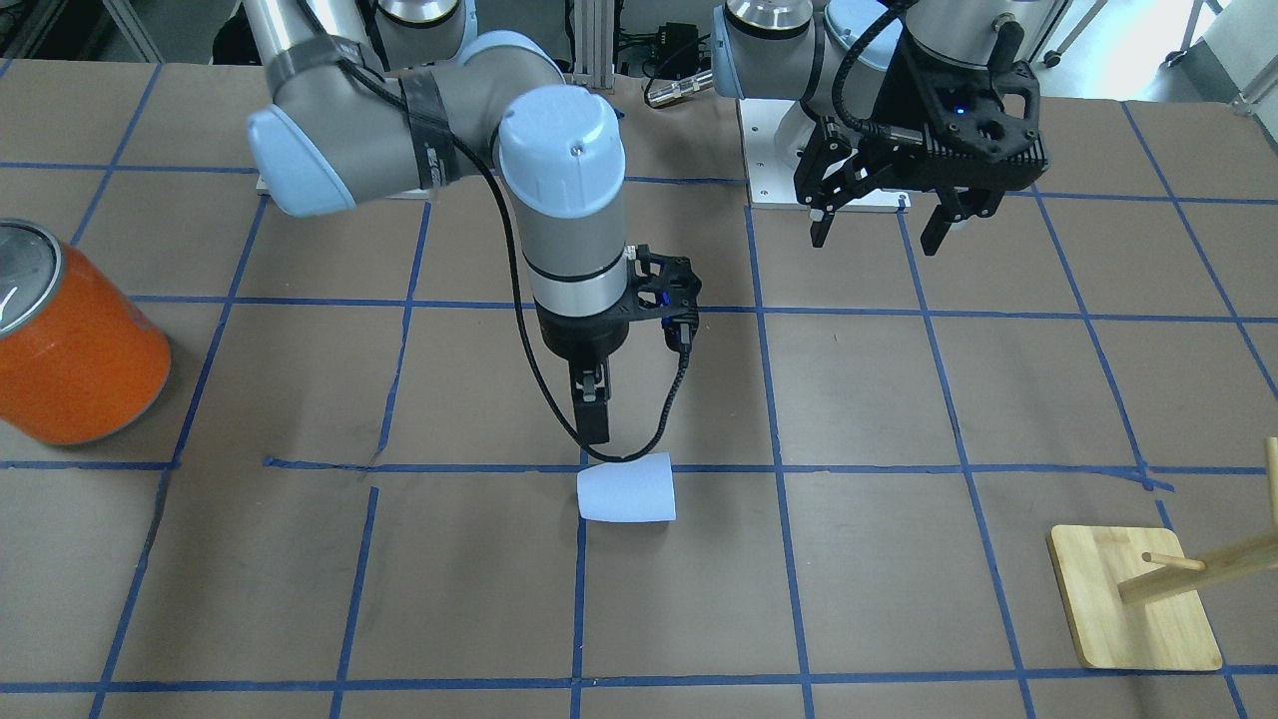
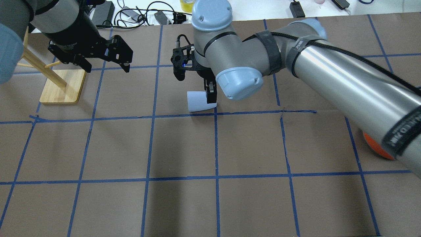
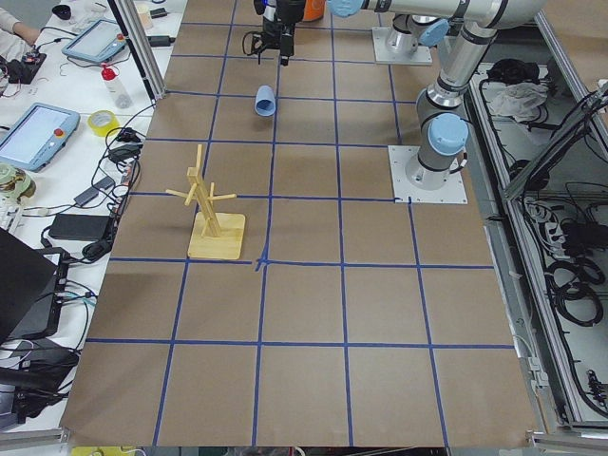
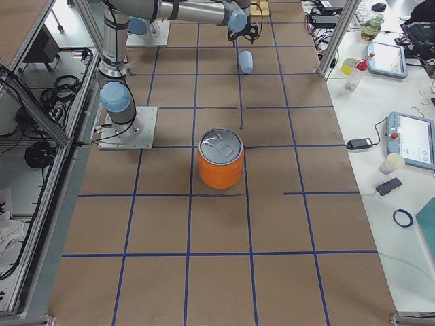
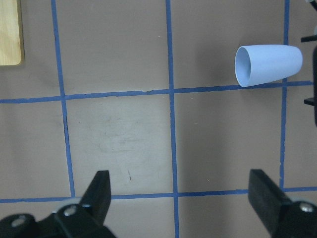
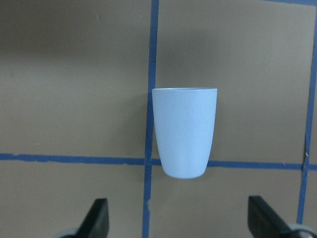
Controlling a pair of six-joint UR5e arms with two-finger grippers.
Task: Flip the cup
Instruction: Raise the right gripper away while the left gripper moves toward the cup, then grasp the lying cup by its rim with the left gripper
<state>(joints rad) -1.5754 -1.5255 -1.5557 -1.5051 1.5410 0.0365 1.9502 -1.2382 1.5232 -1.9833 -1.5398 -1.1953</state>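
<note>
The pale blue cup (image 1: 627,489) lies on its side on the brown table, its mouth turned toward the robot's left. It also shows in the overhead view (image 2: 198,101), the left wrist view (image 5: 268,65) and the right wrist view (image 6: 184,131). My right gripper (image 1: 596,424) points straight down well above the cup, open and empty; its fingers (image 6: 96,220) stand wide apart, clear of the cup. My left gripper (image 1: 877,238) hangs open and empty above the table, well off to the cup's side near the robot's base.
A large orange can (image 1: 75,345) with a silver lid stands far on the robot's right side. A wooden peg rack (image 1: 1133,599) on a square base stands on the robot's left side. Blue tape lines grid the table.
</note>
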